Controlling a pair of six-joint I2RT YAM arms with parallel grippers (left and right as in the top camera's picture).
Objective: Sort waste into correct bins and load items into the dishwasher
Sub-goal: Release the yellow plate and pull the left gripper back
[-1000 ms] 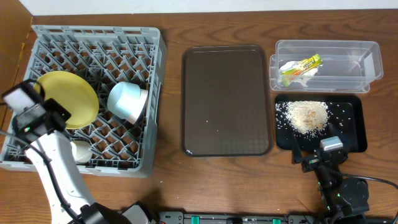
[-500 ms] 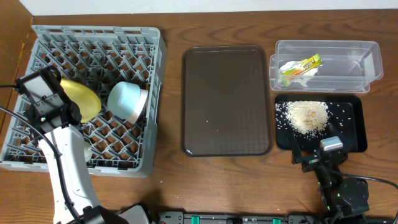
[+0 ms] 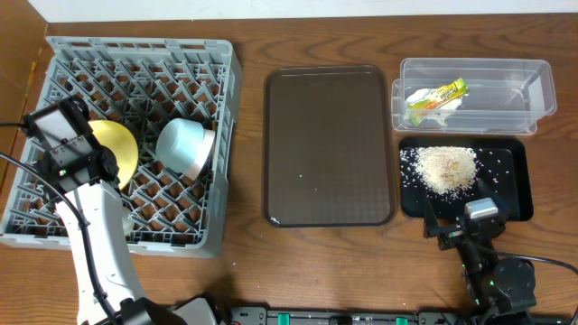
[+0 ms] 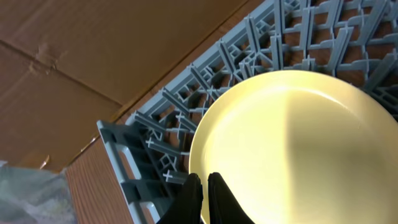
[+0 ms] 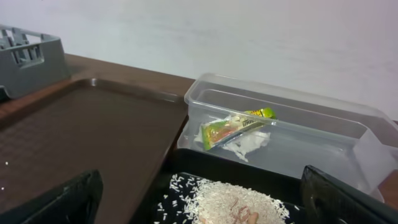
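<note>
The pale yellow plate [image 3: 119,149] stands tilted on edge in the grey dish rack [image 3: 208,54]. My left gripper [image 3: 79,155] is shut on its left rim. In the left wrist view the black fingers [image 4: 204,194] pinch the plate's [image 4: 298,143] lower-left edge over the rack [image 4: 155,140]. The light blue bowl [image 3: 185,147] lies on its side in the rack. The small white bowl [image 3: 127,217] is mostly hidden by my arm. The wrapper [image 3: 437,95] lies in the clear tub [image 3: 533,77]. The rice heap [image 3: 444,168] lies on the black tray [image 3: 517,203]. My right gripper [image 3: 459,212] is open and empty at that tray's near edge.
A large dark brown tray [image 3: 330,144] lies between the rack and the bins, with a few stray grains on it. In the right wrist view the rice [image 5: 230,202], wrapper [image 5: 233,127] and tub [image 5: 311,118] sit just ahead of the wide-open fingers [image 5: 205,211].
My left gripper has moved up and right over the rack. The yellow plate it holds has tipped from nearly flat to standing on edge. The right arm has not moved.
</note>
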